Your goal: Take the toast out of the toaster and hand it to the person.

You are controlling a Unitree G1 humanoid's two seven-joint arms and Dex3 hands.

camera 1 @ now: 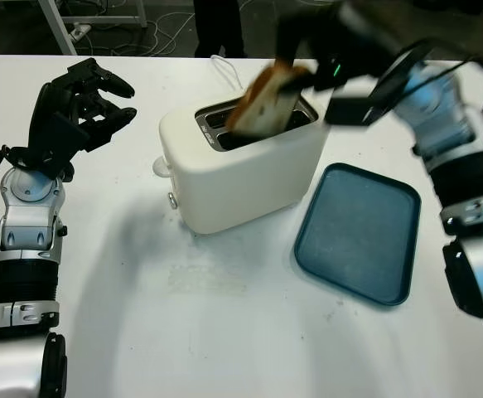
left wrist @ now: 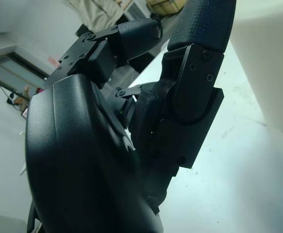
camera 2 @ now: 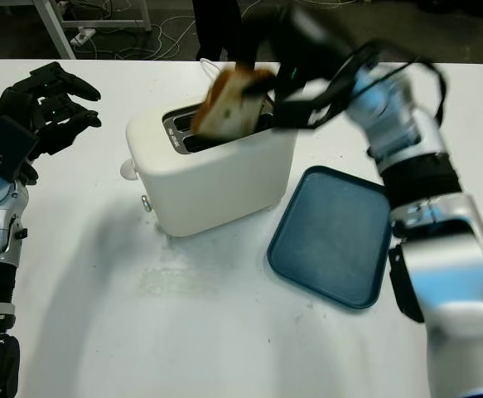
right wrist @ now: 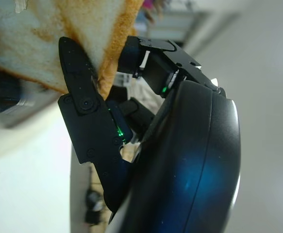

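Right now the toast point(camera 1: 268, 99) sits half out of the toaster point(camera 1: 241, 170), tilted, its lower end still at the front slot and its top edge leaning toward the robot's right. The right hand point(camera 1: 307, 70) is clamped on that top edge; the right wrist view shows a black finger point(right wrist: 80, 97) pressed against the crust with the crumb face beside it. Long axis runs up and to the right, so my read is the pull has to follow that tilt, not go straight up, or the lower corner could drag on the slot rim. Rear slot looks empty, though its depth is hard to see.

Blue tray point(camera 1: 357, 232) lies just beside the toaster on the robot's right, nothing on it. Left hand point(camera 1: 79, 104) is raised well apart from the toaster on the far left, holding nothing, open. A person's dark legs point(camera 1: 216, 29) stand past the far table edge, behind the toaster, so the handover direction is probably forward over it.
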